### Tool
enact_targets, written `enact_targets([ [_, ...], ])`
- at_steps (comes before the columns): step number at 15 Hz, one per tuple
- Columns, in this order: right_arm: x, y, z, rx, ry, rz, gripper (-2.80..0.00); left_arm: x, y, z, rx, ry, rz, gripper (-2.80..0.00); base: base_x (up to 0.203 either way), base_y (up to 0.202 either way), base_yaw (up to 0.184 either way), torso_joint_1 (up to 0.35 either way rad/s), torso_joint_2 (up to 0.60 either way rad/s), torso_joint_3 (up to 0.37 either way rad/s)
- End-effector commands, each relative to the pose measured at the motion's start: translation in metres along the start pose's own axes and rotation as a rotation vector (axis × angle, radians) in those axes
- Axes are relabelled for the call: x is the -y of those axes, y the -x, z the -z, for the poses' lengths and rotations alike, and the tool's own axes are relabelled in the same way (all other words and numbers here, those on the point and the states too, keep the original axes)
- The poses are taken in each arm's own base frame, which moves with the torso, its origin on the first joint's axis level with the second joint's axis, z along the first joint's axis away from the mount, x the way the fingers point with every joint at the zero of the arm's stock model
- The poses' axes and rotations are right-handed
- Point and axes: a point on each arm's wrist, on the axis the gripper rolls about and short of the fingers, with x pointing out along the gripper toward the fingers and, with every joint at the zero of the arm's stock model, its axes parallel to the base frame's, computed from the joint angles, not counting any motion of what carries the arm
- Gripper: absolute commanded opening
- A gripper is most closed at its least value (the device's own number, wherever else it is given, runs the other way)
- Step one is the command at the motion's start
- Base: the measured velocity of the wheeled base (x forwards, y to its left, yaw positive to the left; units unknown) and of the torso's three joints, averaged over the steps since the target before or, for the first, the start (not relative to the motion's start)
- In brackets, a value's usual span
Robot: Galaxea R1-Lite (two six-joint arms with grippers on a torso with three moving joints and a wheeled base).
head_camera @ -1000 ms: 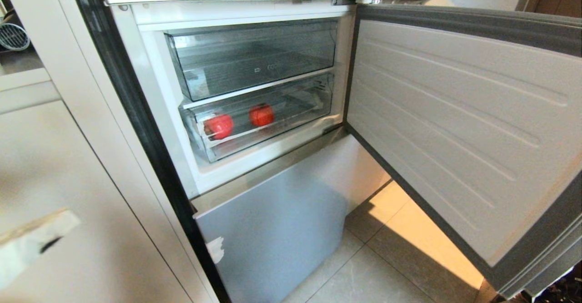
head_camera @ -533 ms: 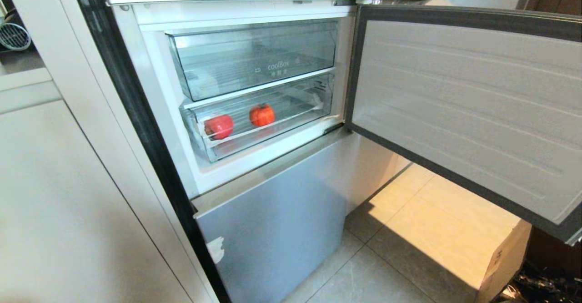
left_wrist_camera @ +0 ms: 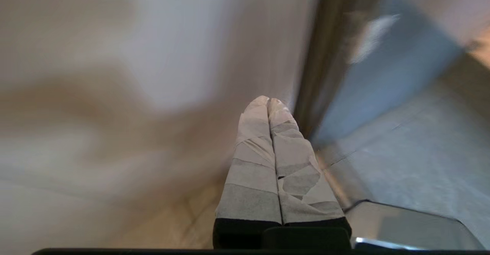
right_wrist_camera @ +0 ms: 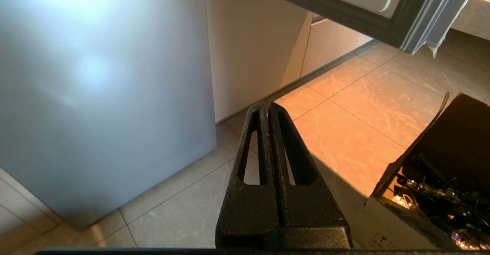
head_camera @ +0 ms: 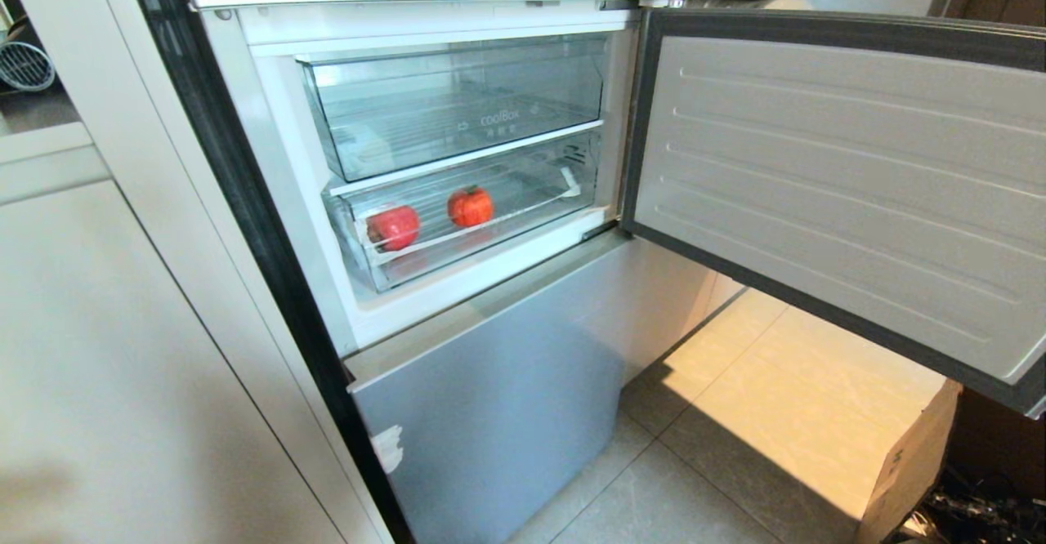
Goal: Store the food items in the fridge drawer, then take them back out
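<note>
**Two red items in the lower drawer, both arms down low**

From the head camera I see the fridge door [head_camera: 833, 201] swung wide open to the right. Two food items sit in the fridge drawer [head_camera: 466, 234], the lower clear bin: a red food item [head_camera: 393, 227] near its left end and an orange-red food item [head_camera: 471, 207] toward the middle, apart from each other. The upper bin [head_camera: 458, 107], marked "coolBox", holds nothing I can make out.

Neither arm shows in the head view. On the left wrist camera, my left gripper [left_wrist_camera: 268, 102] has its taped fingers pressed together, pinching nothing, beside a pale cabinet panel [left_wrist_camera: 153, 56]. On the right wrist camera, my right gripper [right_wrist_camera: 267, 107] is also pressed together and empty, hanging above the tiled floor [right_wrist_camera: 344, 125] in front of the grey freezer door [right_wrist_camera: 103, 94], near a cardboard box [right_wrist_camera: 386, 216].
</note>
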Motion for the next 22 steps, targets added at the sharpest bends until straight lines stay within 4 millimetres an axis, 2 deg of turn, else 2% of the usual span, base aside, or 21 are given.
enact_targets([
  [1, 0.0, 0.0, 0.0, 0.0, 0.0, 0.0, -2.8, -0.001, -0.001, 0.001, -0.028, 0.033, -0.13, -2.8, 0.0, 0.0, 0.0, 0.0, 0.0, 0.0],
  [3, 0.0, 0.0, 0.0, -0.001, 0.004, 0.0, -2.8, -0.001, 0.006, 0.008, 0.059, 0.006, -0.073, -2.8, 0.0, 0.0, 0.0, 0.0, 0.0, 0.0],
  [5, 0.0, 0.0, 0.0, 0.0, 0.0, 0.0, -2.8, 0.006, 0.003, 0.017, 0.099, -0.049, 0.189, -2.8, 0.0, 0.0, 0.0, 0.0, 0.0, 0.0],
  [9, 0.0, 0.0, 0.0, 0.0, 0.0, 0.0, -2.8, 0.006, 0.007, 0.024, 0.17, -0.196, 0.39, -2.8, 0.0, 0.0, 0.0, 0.0, 0.0, 0.0],
  [14, 0.0, 0.0, 0.0, -0.002, 0.008, -0.002, -2.8, 0.001, 0.021, 0.034, 0.398, -0.203, 0.353, -2.8, 0.0, 0.0, 0.0, 0.0, 0.0, 0.0],
  [22, 0.0, 0.0, 0.0, -0.002, 0.001, 0.0, -2.8, 0.0, 0.019, 0.034, 0.369, -0.132, 0.326, -2.8, 0.0, 0.0, 0.0, 0.0, 0.0, 0.0],
])
